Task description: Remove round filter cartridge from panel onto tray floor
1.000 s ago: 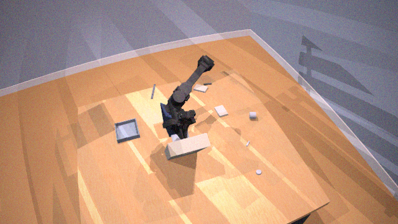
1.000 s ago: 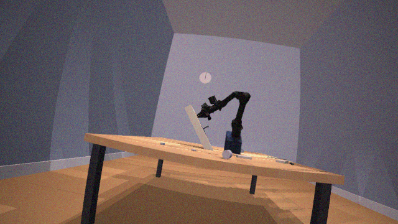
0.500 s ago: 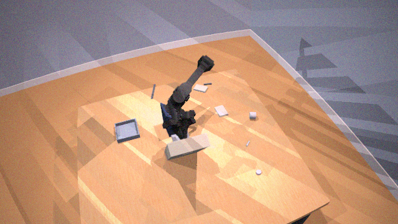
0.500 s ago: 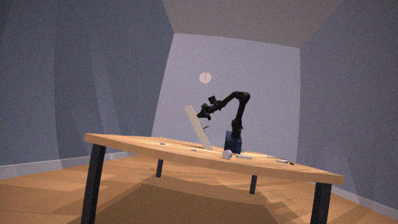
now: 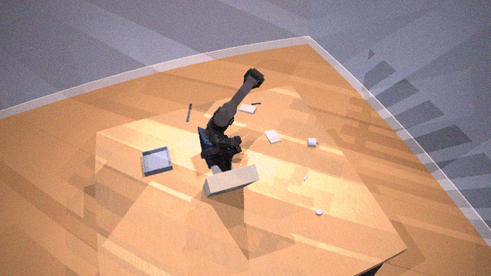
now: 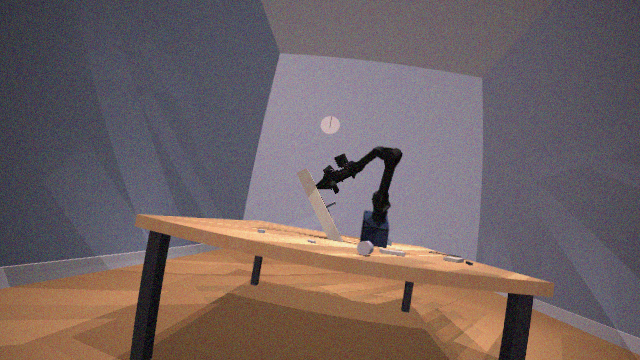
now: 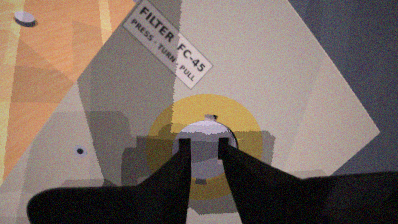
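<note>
The pale service panel [image 5: 230,181] [image 6: 325,212] [image 7: 240,50] leans on the table. In the wrist view the round grey-white filter cartridge [image 7: 206,128] sits in it inside a yellow ring [image 7: 205,104]. Small dark notches show above and below the cartridge. My gripper [image 6: 318,187] [image 7: 206,150] is at the panel, part open. Its two fingertips stand apart over the left and right of the cartridge face and cover the slots; whether they are in them cannot be told. The grey tray [image 5: 158,172] lies left of the arm base.
A white cylinder [image 5: 311,142] [image 6: 365,248], two flat white blocks [image 5: 273,136] [image 5: 247,109], a small white stick [image 5: 305,176] and a small disc [image 5: 319,211] [image 7: 25,19] lie right of the arm. A dark rod [image 5: 189,113] and a short black piece [image 5: 256,103] lie behind.
</note>
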